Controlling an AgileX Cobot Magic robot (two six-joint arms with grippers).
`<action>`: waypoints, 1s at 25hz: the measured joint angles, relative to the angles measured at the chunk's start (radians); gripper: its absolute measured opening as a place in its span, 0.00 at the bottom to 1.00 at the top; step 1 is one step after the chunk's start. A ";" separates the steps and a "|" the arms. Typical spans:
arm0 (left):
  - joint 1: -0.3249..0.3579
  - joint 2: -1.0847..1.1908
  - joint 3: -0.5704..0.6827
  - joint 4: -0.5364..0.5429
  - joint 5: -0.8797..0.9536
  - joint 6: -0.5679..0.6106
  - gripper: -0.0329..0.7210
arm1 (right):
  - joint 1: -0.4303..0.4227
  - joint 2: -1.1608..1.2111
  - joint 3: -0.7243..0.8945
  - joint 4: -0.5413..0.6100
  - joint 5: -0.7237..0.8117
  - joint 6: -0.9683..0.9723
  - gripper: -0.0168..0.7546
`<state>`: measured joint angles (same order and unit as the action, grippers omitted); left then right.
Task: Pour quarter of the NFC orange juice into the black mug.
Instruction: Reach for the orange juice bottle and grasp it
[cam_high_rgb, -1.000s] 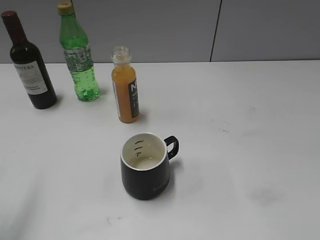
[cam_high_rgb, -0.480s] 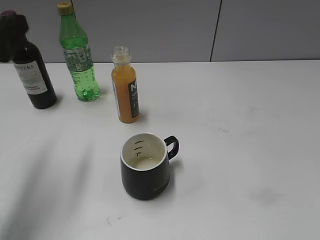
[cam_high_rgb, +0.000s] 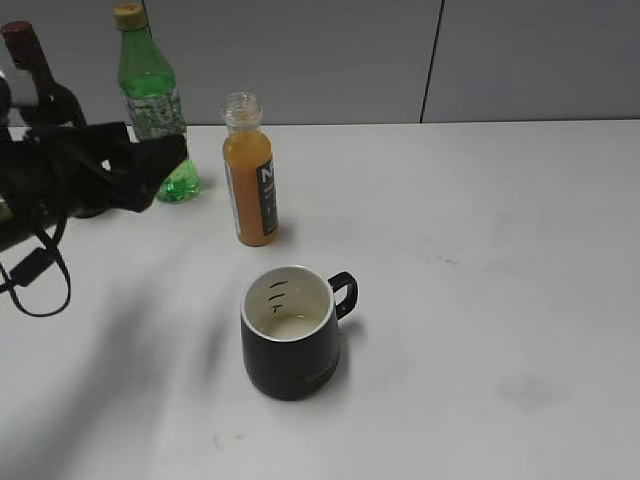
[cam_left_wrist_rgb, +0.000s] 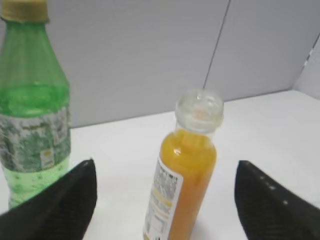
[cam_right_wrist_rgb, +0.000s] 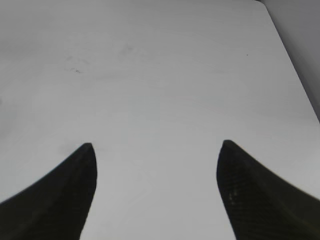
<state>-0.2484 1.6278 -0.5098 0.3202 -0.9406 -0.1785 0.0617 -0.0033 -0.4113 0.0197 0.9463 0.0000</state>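
The NFC orange juice bottle (cam_high_rgb: 251, 185) stands upright and uncapped at the back middle of the white table; it also shows in the left wrist view (cam_left_wrist_rgb: 186, 175). The black mug (cam_high_rgb: 291, 333) with a cream inside stands in front of it, handle to the right. My left gripper (cam_high_rgb: 160, 165) is open and empty, reaching in from the left, a short way left of the juice bottle; in the left wrist view (cam_left_wrist_rgb: 165, 175) the bottle stands between its fingers, farther off. My right gripper (cam_right_wrist_rgb: 156, 150) is open and empty over bare table; it is not in the exterior view.
A green plastic bottle (cam_high_rgb: 152, 95) stands behind my left gripper, also seen in the left wrist view (cam_left_wrist_rgb: 31, 100). A dark wine bottle (cam_high_rgb: 35, 70) stands at the far left, partly hidden by my left arm. A grey wall runs behind the table.
My left arm has swung in from the left edge toward the juice bottle and now covers much of the wine bottle. The bottles and mug have not moved.
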 joint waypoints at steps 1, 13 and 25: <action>0.000 0.030 -0.004 0.019 -0.010 -0.002 0.92 | 0.000 0.000 0.000 0.000 0.000 0.000 0.76; 0.000 0.327 -0.186 0.164 -0.075 -0.003 0.92 | 0.000 0.000 0.000 0.000 0.000 0.000 0.76; -0.034 0.494 -0.332 0.193 -0.073 0.070 0.92 | 0.000 0.000 0.000 0.001 0.000 0.000 0.76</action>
<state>-0.2827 2.1220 -0.8421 0.5128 -1.0137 -0.1089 0.0617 -0.0033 -0.4113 0.0205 0.9463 0.0000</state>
